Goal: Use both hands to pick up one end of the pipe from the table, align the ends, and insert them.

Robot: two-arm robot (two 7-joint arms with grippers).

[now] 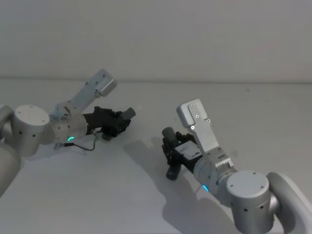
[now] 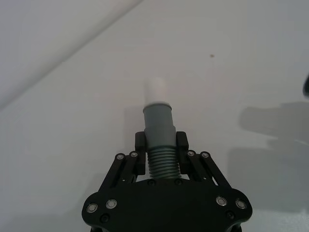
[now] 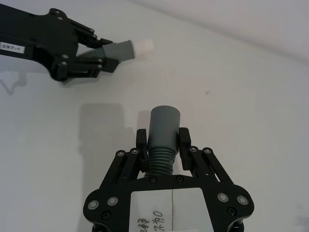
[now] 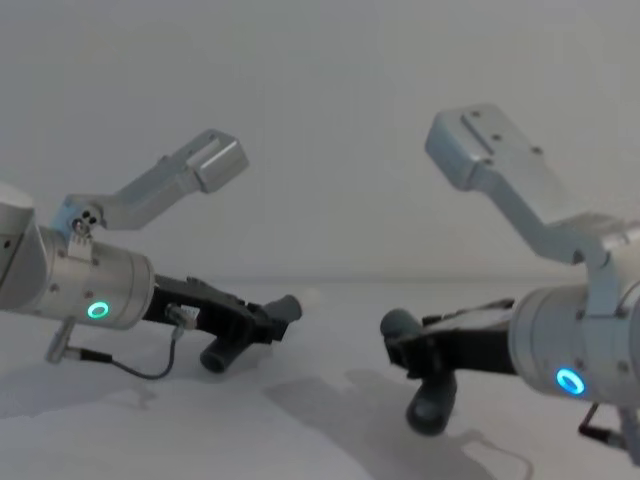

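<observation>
Two hose pieces are held up off the table (image 1: pixel 97 204), one pinched in each gripper. The right gripper (image 3: pixel 161 141) is clamped on the ribs of the right piece (image 3: pixel 163 126), whose open cuff (image 3: pixel 164 116) juts past the fingers. From that cuff, the left gripper (image 1: pixel 118 122) lies well apart to the left and slightly farther back. It squeezes the left piece (image 1: pixel 128 114), whose pale-tipped end points to the back right, not toward the cuff. The two long axes look angled, not in line, so I judge squaring them up comes before closing the gap.
</observation>
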